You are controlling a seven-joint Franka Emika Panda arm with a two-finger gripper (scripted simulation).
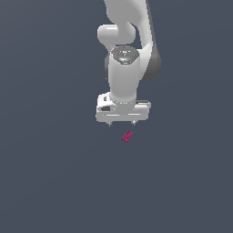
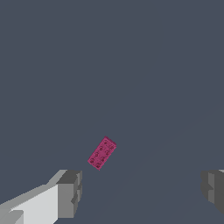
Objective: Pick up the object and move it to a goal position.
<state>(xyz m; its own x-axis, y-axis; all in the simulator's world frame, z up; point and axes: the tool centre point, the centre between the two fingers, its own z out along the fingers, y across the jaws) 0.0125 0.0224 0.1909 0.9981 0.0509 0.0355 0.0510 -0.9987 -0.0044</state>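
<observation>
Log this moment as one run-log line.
phase: approach | gripper: open, above block | pink block: on surface, ungrasped | goal: not visible

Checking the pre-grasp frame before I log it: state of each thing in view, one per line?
hand: open, fingers wide apart, holding nothing, pointing down.
pink block: not grasped, lying flat on the grey surface with bumps up, turned at an angle to the fingers; in the wrist view it sits ahead of the gap between the fingers, not between them.
</observation>
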